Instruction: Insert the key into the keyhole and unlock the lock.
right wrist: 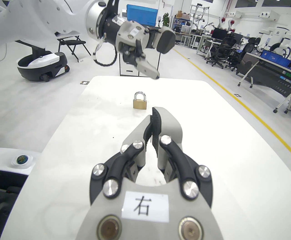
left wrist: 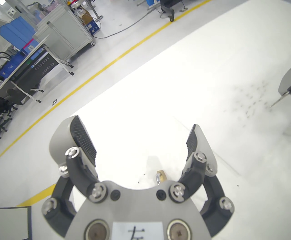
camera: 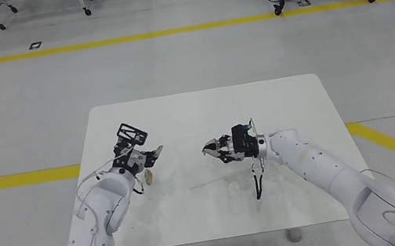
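A small brass padlock (right wrist: 139, 101) with a silver shackle stands upright on the white table (camera: 220, 206), left of centre. It also appears as a brass speck (camera: 147, 177) from above, and partly hidden under my left gripper's base (left wrist: 161, 177). My left gripper (left wrist: 136, 136) hovers open just above and past the padlock (right wrist: 159, 56), nothing between its fingers. My right gripper (right wrist: 152, 113) is near the table's middle (camera: 208, 150), pointing at the padlock from a short distance, shut on a thin metal key (left wrist: 276, 102) whose tip sticks out.
The table's edges are rounded. Yellow floor lines (camera: 165, 31) run behind and beside it. Desks, chairs and a wheeled base (right wrist: 43, 66) stand well off in the room. A black cable (camera: 258, 180) hangs from the right arm.
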Robot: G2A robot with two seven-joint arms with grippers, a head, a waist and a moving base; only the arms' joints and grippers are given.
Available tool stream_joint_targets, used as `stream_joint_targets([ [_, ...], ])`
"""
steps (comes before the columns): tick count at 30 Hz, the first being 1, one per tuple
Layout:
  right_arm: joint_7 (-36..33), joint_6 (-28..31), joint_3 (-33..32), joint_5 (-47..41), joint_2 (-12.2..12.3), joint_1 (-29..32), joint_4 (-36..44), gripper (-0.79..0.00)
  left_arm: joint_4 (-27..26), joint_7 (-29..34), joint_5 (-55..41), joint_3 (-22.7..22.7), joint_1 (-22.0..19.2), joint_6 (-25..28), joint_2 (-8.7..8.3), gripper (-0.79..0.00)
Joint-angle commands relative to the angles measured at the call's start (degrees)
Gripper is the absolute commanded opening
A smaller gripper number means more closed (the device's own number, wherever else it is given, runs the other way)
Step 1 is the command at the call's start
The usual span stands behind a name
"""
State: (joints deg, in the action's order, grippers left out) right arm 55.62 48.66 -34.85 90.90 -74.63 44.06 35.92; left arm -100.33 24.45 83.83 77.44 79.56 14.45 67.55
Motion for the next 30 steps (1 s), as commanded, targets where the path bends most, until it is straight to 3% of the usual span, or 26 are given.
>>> stream_joint_targets([
  [1,0.00,0.00,0.00,0.00,0.00,0.00,0.00,-0.785,-0.21,-0.17,-0.28,0.51,0.26,-0.08,-0.04,0.000],
  [5,-1.20,1.20,-0.64,-3.70,-0.05,1.43,2.10,-0.785,-0.21,-0.17,-0.28,0.51,0.26,-0.08,-0.04,0.000],
  [11,-9.34,9.34,-4.41,-24.37,0.68,4.78,7.66,-0.785,-0.21,-0.17,-0.28,0.51,0.26,-0.08,-0.04,0.000],
  [16,-9.34,9.34,-4.12,-35.28,2.11,6.16,8.58,-0.785,-0.21,-0.17,-0.28,0.51,0.26,-0.08,-0.04,0.000],
  [23,-9.34,9.34,-3.95,-36.21,2.27,6.20,8.61,-0.785,-0.37,-0.50,-0.78,0.29,0.39,0.24,0.00,0.000],
  [26,-9.34,9.34,-3.95,-36.21,2.27,6.20,8.61,-0.785,0.00,-2.03,-11.25,0.09,0.91,4.36,0.29,0.000],
  [30,-12.72,9.34,-5.26,-42.53,1.97,8.07,9.94,-0.785,5.40,0.43,-40.23,3.11,-0.67,15.64,0.40,0.000],
])
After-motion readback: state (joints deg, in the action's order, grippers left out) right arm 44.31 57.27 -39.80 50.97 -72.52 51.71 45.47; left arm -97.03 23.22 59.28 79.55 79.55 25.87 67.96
